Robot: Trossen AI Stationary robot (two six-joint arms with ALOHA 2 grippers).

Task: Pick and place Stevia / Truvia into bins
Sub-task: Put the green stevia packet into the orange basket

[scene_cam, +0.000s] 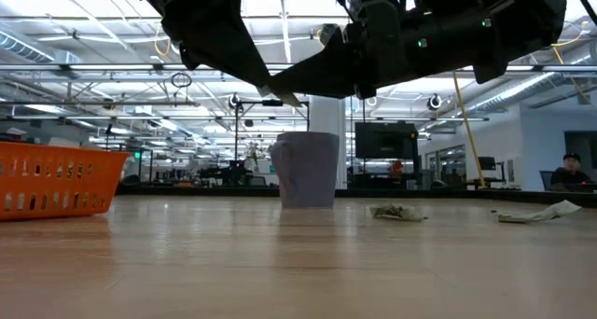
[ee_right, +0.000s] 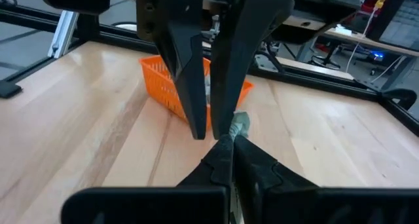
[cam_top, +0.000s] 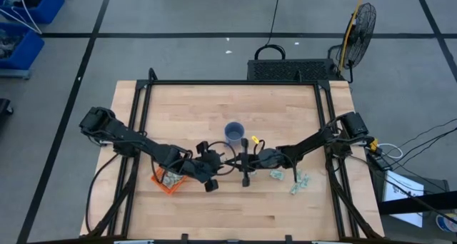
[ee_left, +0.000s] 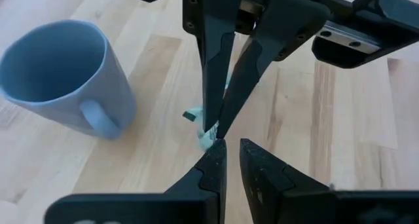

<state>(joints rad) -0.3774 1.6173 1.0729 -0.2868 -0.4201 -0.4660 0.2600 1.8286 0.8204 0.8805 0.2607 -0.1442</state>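
Two grippers meet tip to tip above the table's middle, a sweetener packet (ee_right: pixel 239 124) between them.

The right gripper (ee_right: pixel 227 140) has its fingers pressed together on the packet's edge. The left gripper (ee_left: pixel 228 152) faces it from the other side with its fingers slightly spread — the packet lies just at their tips, at the side of one finger rather than clearly between them. Both hang off the wood, just in front of the blue-grey mug (cam_top: pixel 234 132). The orange bin (cam_top: pixel 169 180) sits to the left under the left arm with packets inside it; a few more packets (cam_top: pixel 300 181) lie loose on the table (cam_top: pixel 214 215) below the right arm.
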